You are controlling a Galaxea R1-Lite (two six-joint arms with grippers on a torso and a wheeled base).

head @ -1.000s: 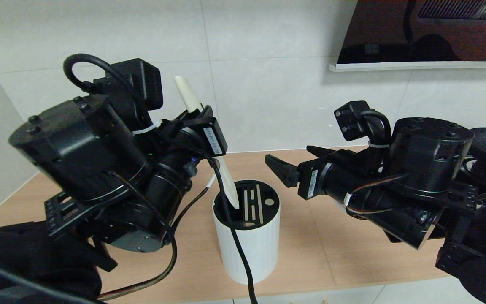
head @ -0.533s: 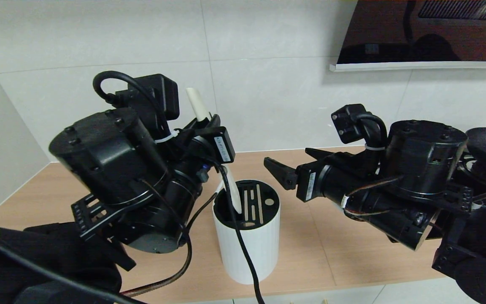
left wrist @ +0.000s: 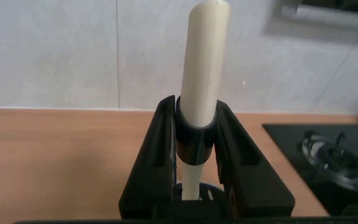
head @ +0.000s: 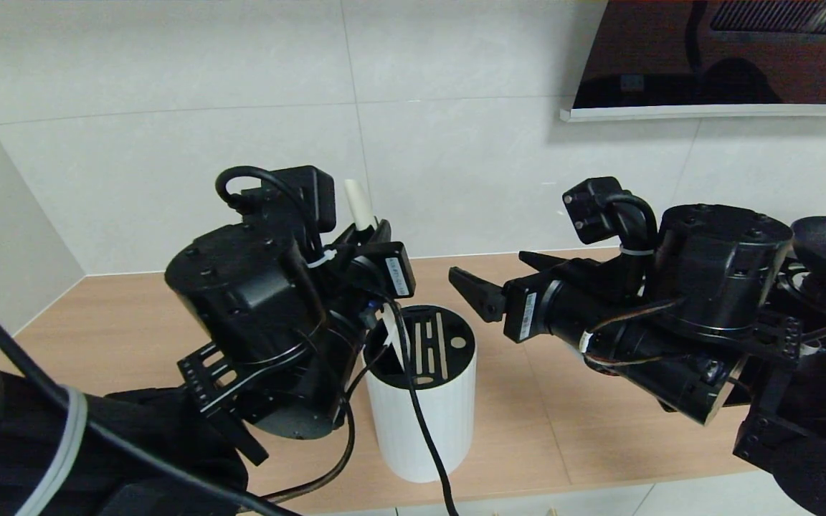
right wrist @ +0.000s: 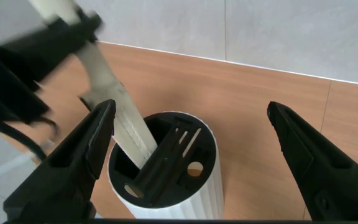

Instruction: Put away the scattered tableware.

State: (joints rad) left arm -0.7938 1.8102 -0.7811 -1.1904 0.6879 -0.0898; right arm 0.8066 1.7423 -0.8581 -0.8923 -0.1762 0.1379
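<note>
1 cream-handled knife (left wrist: 202, 74) | blade in white holder (head: 421, 423) | left claw (left wrist: 197, 134) gripping

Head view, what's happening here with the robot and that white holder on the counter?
The left claw is shut on the handle of a white knife, holding it nearly upright over the white cylindrical holder on the wooden counter. The blade's lower end is already inside an opening in the holder's black top, so the knife is partway stowed but not yet released. The right claw is open and empty, beside the holder.
</note>
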